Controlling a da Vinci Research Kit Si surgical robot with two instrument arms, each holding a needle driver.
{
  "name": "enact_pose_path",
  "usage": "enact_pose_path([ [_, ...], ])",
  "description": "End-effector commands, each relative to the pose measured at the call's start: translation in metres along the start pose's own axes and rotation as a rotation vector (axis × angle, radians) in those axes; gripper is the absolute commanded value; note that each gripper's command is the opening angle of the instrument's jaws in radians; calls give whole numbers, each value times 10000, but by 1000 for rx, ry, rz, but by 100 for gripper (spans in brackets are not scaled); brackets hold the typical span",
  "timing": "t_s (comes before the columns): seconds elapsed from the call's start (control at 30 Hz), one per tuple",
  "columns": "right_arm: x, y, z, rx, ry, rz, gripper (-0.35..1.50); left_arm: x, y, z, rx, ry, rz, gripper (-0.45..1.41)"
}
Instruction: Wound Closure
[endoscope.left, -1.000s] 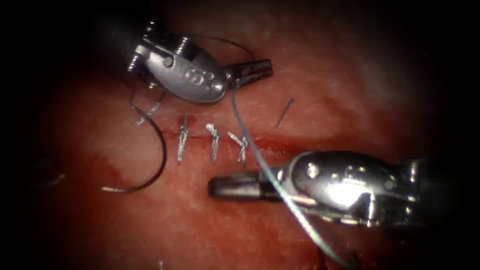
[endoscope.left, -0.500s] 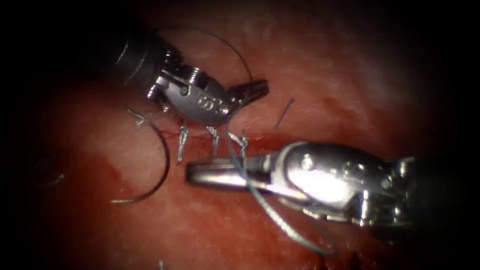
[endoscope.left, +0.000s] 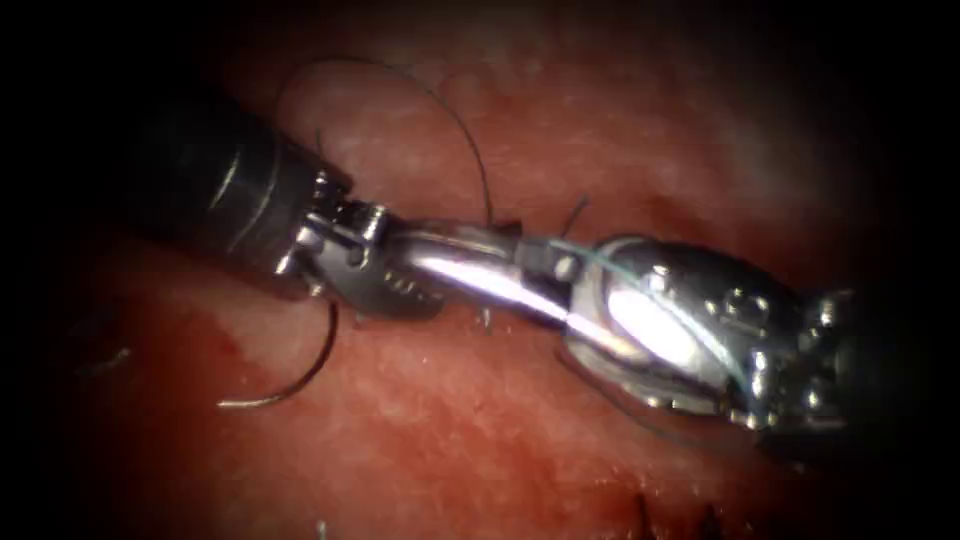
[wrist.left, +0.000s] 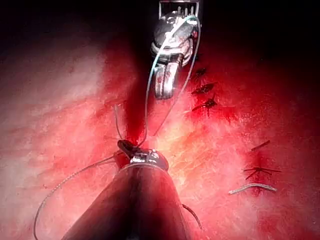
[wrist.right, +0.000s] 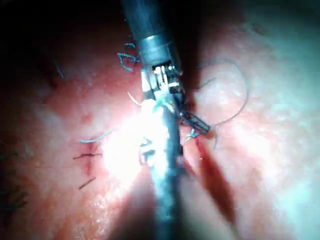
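The right tool (endoscope.left: 470, 268) crosses over the stitches (wrist.left: 204, 90), fingers pressed together; the left tool (endoscope.left: 505, 232) pinches thread (endoscope.left: 470, 150); the needle (endoscope.left: 300, 375) lies free, left.

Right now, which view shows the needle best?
Endoscope view: the needle lies on the tissue by the cut's left end, unheld, most of its curve plain. Left wrist view shows only a short dark piece of the needle; right wrist view, I cannot tell. Left tool holds thread, which drapes over the right tool.
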Motion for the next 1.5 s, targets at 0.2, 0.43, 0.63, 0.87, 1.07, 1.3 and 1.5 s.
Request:
enact_pose_path([
  [0.2,-15,4,-1,-94,-27,-33,111,10,17,-16,-10,1,5,-45],
  [0.43,-27,7,-4,-165,-165,-122,113,22,23,-52,-17,-5,15,-45],
  [0.63,-48,12,-3,-185,-295,-185,111,26,21,-83,-26,-3,17,-45],
  [0.87,-73,18,-8,-159,-449,-205,113,29,5,-107,-23,-3,17,-45],
  [1.07,-86,18,-10,-109,-554,-211,113,34,-18,-129,-1,3,17,-45],
  [1.3,-101,9,-11,25,-633,-193,111,48,-53,-145,31,-11,35,-45],
  [1.5,-118,-8,-7,147,-673,-194,108,69,-85,-127,51,-19,49,-45],
])
